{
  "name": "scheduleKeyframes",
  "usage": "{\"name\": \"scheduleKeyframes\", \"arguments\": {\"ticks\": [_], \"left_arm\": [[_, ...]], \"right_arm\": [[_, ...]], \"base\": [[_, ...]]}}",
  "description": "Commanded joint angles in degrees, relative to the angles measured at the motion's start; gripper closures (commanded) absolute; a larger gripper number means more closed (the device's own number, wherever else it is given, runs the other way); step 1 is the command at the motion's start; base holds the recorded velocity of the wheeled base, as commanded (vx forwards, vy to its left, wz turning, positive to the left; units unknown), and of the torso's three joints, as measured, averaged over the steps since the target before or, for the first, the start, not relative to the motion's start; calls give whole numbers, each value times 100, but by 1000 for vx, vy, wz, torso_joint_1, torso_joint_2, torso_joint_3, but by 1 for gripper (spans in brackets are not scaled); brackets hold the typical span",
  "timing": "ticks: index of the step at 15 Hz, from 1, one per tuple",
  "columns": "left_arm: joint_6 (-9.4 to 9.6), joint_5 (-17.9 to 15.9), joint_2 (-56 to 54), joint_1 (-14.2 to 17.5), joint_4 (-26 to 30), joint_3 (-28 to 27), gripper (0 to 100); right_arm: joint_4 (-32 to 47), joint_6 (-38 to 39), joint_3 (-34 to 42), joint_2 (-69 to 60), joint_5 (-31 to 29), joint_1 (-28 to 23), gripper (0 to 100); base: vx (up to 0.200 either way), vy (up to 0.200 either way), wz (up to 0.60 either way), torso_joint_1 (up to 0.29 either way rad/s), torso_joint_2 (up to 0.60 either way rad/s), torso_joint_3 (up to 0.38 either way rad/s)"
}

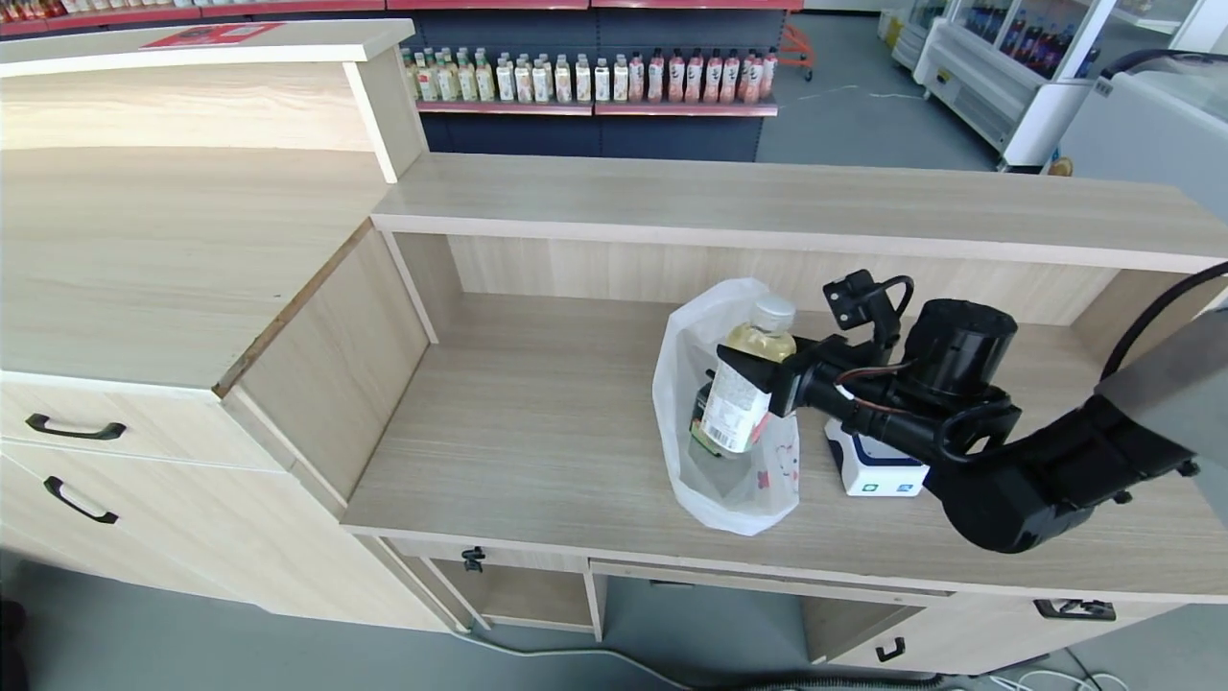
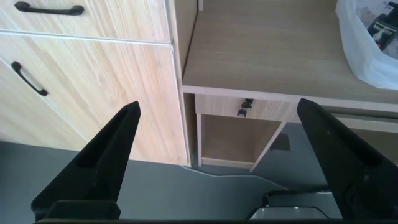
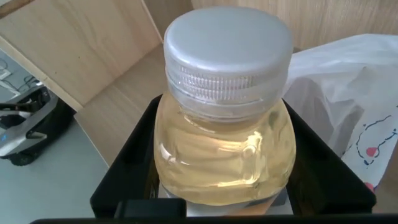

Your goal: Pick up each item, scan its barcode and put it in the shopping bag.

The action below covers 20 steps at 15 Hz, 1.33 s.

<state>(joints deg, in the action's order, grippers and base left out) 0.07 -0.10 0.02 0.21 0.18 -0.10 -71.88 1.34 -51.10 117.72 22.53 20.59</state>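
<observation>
Since the bottle [image 1: 746, 389] is half down in the mouth of the shopping bag [image 1: 734, 499] on the surface [image 1: 537, 432], I'd call this the bagging step. Next up: lower it gently and let go without dragging the bag over. Right gripper [image 1: 758, 374] comes in sideways, fingers clamped just below the cap [image 3: 228, 46]. Left gripper [image 2: 217, 109] is held high in front of the counter, fingers wide apart.

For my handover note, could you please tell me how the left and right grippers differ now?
The right gripper is shut on the bottle; the left gripper is open and empty. The right gripper is at the shopping bag on the counter; the left gripper hangs off the counter, above the floor. Both have black fingers.
</observation>
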Motion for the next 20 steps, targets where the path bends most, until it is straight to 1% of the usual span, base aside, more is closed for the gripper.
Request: {"name": "scheduleKeyframes", "arguments": {"ticks": [1, 5, 8, 11, 13, 15, 18, 19, 20], "left_arm": [[1, 1, -2, -3, -1, 1, 0], [1, 1, -2, -3, -1, 1, 0], [1, 1, -2, -3, -1, 1, 0], [1, 10, -2, -3, -1, 1, 0], [1, 1, -2, -3, -1, 1, 0], [1, 1, -2, -3, -1, 1, 0], [1, 1, -2, -3, -1, 1, 0], [1, 1, -2, -3, -1, 1, 0], [1, 10, -2, -3, -1, 1, 0]], "right_arm": [[-125, -11, -40, 541, 6, 165, 100], [-107, -143, -225, 998, 15, 200, 100], [-143, -152, -664, 1385, 15, 288, 100], [-134, -609, -1112, 1719, 15, 332, 100], [-125, -697, -1139, 1771, 6, 332, 100], [-99, -1004, -1068, 1807, -3, 305, 100], [-99, -1066, -1060, 1833, -12, 288, 100], [-134, -1066, -1060, 1868, -12, 288, 0], [-160, -1110, -1042, 1895, -3, 288, 0]], "base": [[0, 0, 0, 0, 0, 0], [0, 0, 0, 0, 0, 0], [0, 0, 0, 0, 0, 0], [0, 0, 0, 0, 0, 0], [0, 0, 0, 0, 0, 0], [0, 0, 0, 0, 0, 0], [0, 0, 0, 0, 0, 0], [0, 0, 0, 0, 0, 0], [0, 0, 0, 0, 0, 0]]}}
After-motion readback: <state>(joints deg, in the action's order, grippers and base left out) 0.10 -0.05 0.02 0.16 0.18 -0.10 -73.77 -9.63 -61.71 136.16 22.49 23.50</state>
